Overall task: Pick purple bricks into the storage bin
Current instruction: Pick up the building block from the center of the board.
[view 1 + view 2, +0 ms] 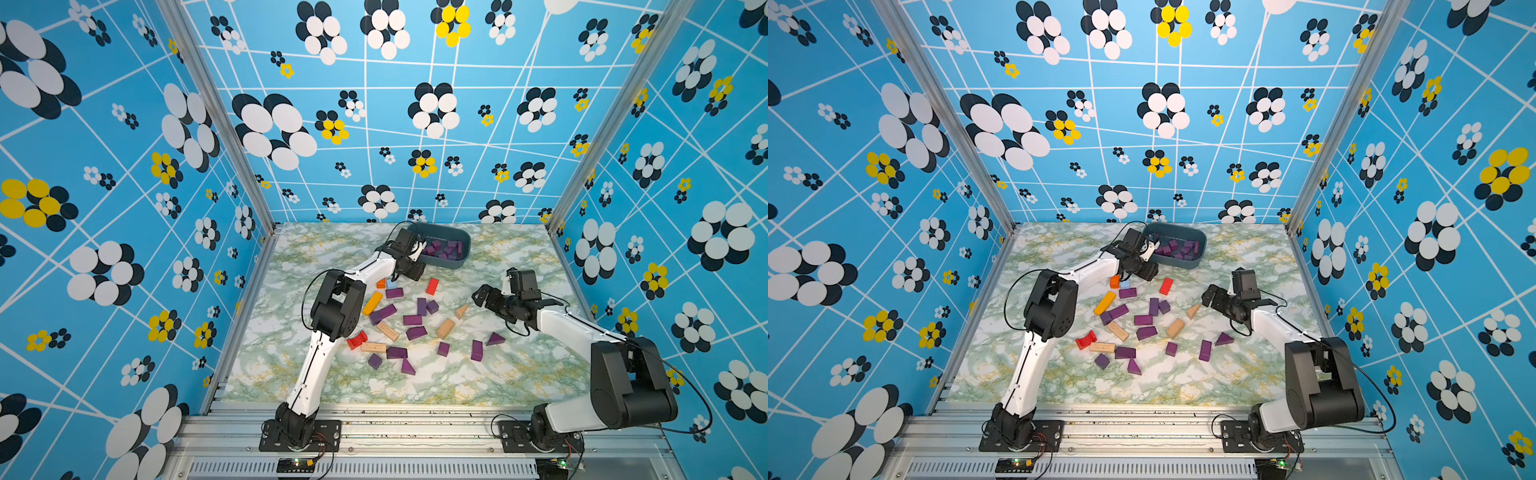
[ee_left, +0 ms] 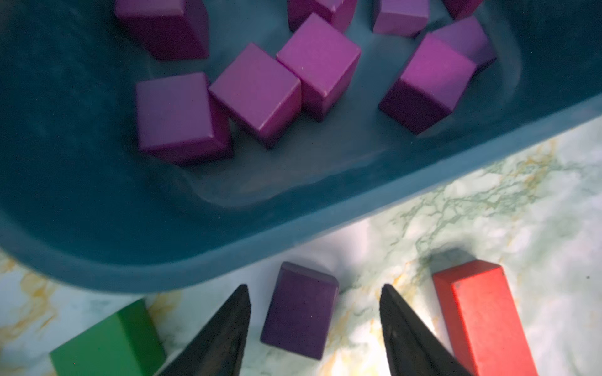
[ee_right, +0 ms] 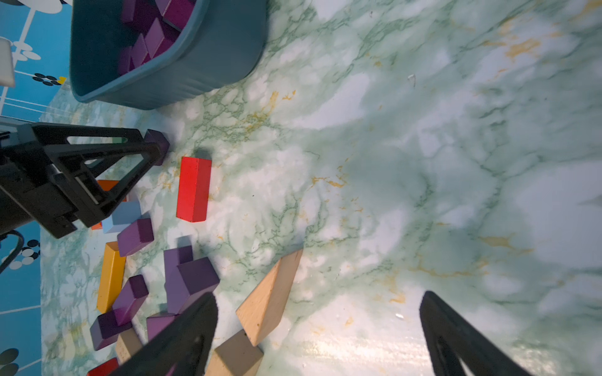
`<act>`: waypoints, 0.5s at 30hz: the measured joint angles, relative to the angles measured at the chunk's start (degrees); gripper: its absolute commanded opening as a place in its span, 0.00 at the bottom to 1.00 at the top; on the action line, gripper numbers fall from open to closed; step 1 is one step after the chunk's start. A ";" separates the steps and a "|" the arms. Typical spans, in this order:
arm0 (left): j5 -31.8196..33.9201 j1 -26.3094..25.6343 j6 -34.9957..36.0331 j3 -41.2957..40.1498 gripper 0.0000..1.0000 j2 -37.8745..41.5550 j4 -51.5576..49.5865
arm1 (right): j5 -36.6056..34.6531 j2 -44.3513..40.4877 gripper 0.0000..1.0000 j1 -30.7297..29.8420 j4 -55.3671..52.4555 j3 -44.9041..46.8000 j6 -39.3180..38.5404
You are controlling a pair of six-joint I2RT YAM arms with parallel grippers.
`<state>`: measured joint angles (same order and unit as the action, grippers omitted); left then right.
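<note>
marble tabletop: left end effector spread astride a purple brick, right end effector released.

Robotics lab test cell, not a lived-in room. Evidence: aluminium-profile posts frame wall panels printed with a blue flower-and-grid pattern. The bench has a green marble-look covering. Left arm and right arm are bolted to a slotted aluminium rail. A bare circuit board with a lit green LED and loose wires sits at the front.
</note>
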<state>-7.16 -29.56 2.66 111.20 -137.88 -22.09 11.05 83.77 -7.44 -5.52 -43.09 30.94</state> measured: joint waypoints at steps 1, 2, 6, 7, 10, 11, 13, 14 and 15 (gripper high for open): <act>0.24 -0.09 0.00 0.00 0.63 -0.11 -0.50 | 0.04 0.00 0.99 0.02 0.02 0.00 0.00; 0.39 -0.11 0.02 0.00 0.61 -0.20 -0.79 | 0.07 0.00 0.99 0.04 0.02 0.00 0.00; 0.79 -0.22 0.46 0.26 0.54 -0.37 -1.99 | 0.24 0.00 0.99 0.04 0.02 0.00 0.22; 0.83 -0.22 0.55 0.35 0.51 -0.37 -2.19 | 0.24 0.00 0.99 0.02 0.02 0.00 0.22; 1.25 -0.22 1.09 1.25 0.45 -0.59 -3.65 | 0.24 0.00 0.99 0.04 0.04 0.00 0.26; 1.27 -0.22 1.33 1.57 0.44 -0.72 -3.91 | 0.26 0.00 0.99 0.02 0.04 0.00 0.28; 1.44 -0.20 1.55 2.49 0.37 -1.07 -4.74 | 0.26 0.00 0.99 0.02 0.04 0.00 0.42; 1.66 -0.22 1.70 2.89 0.36 -1.25 -4.96 | 0.26 0.00 0.99 0.02 0.04 0.00 0.44; 1.68 -0.22 1.81 3.26 0.34 -1.46 -5.20 | 0.28 0.00 0.99 0.02 0.04 0.00 0.44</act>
<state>-5.48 -29.78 4.47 114.45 -139.35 -27.29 11.33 83.77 -7.42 -5.48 -43.09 31.38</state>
